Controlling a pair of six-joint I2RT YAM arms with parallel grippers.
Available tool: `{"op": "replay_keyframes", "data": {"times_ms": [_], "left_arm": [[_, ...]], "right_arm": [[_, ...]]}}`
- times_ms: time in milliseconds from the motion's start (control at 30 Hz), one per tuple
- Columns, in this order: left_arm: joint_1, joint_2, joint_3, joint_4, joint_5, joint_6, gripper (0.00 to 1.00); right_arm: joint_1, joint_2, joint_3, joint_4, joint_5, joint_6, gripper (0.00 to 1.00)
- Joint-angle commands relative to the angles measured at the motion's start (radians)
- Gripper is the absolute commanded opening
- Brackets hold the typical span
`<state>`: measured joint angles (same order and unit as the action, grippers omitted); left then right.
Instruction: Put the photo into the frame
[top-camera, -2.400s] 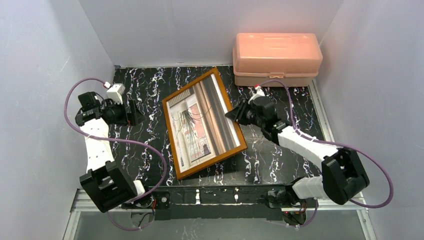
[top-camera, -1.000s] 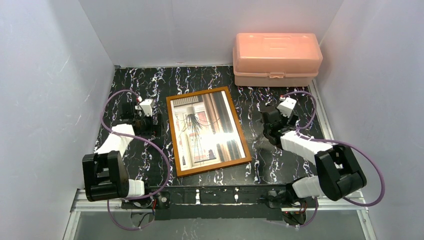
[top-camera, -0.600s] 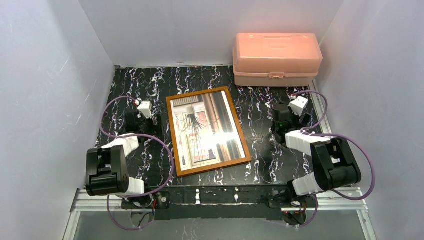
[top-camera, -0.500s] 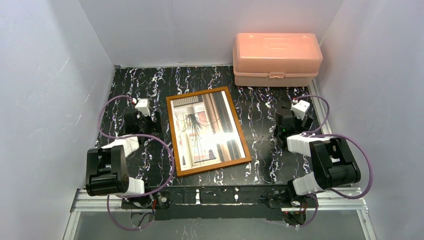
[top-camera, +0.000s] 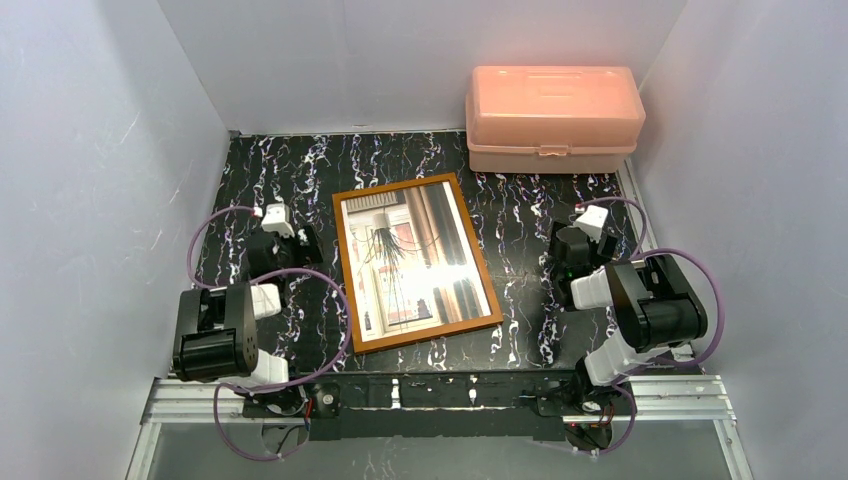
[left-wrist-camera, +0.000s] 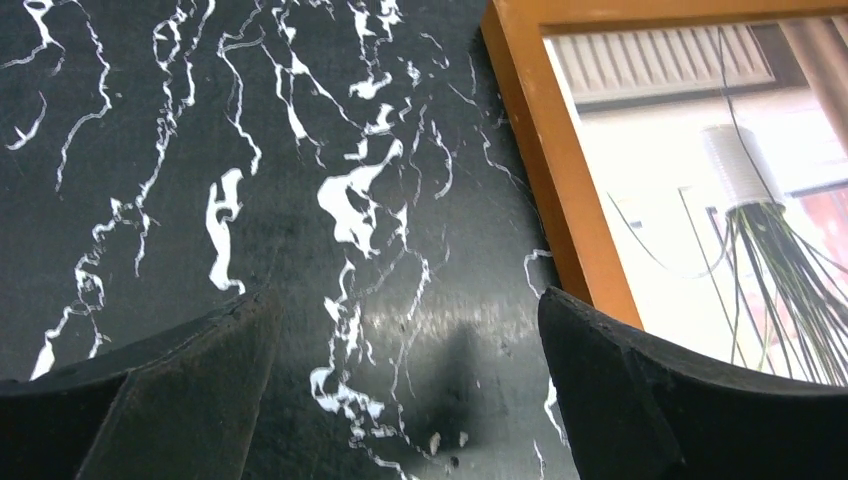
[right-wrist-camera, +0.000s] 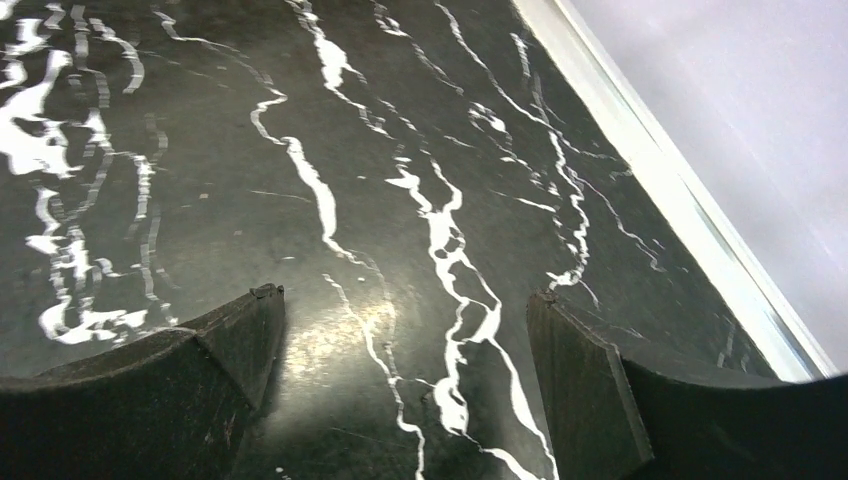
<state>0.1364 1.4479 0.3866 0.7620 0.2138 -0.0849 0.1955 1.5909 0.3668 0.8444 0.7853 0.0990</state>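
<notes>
Orange-brown wooden frame (top-camera: 342, 270) lies flat at centre of the black marbled tabletop (top-camera: 520, 200), the photo (top-camera: 415, 262) apparently seated inside its rails. Left gripper (left-wrist-camera: 400, 300), centre left just beside the frame, is spread wide and empty. Right gripper (right-wrist-camera: 402, 293), centre right, well apart, is likewise wide open, holding nothing.

Soft, even light from above fills the overhead view; the pale walls (top-camera: 100, 150) are bright and shadows on the table (top-camera: 290, 170) are faint. The pink box (top-camera: 553, 110) at one o'clock glows, its lid nearly washed out. Glare whitens the photo (top-camera: 425, 262) right of its middle. Both wrist views are sharp on the table, with a dull sheen at six o'clock. The left pincer (left-wrist-camera: 408, 320) and right pincer (right-wrist-camera: 405, 310) sit dark and slightly blurred.
</notes>
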Motion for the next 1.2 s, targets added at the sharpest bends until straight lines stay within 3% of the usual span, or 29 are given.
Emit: {"op": "replay_keyframes", "data": {"times_ms": [0,67,100,200,333,1167], "left_arm": [[0.002,-0.014,-0.153,0.335,0.04,0.01,0.98],[0.002,0.068,-0.232,0.579,0.057,0.011,0.99],[0.002,0.071,-0.239,0.589,0.056,0.011,0.98],[0.002,0.046,-0.174,0.429,0.057,0.012,0.98],[-0.043,0.043,-0.088,0.261,0.021,0.055,0.98],[-0.063,0.046,-0.084,0.258,-0.021,0.067,0.98]], "right_arm": [[-0.013,-0.007,-0.012,0.16,-0.148,-0.081,0.99],[-0.015,-0.017,-0.046,0.226,-0.197,-0.097,0.99],[-0.015,-0.022,-0.074,0.272,-0.22,-0.097,0.99],[-0.01,0.028,-0.148,0.46,-0.278,-0.164,0.99],[-0.053,0.033,-0.076,0.32,-0.387,-0.135,0.99],[-0.089,0.021,-0.097,0.345,-0.433,-0.125,0.99]]}}
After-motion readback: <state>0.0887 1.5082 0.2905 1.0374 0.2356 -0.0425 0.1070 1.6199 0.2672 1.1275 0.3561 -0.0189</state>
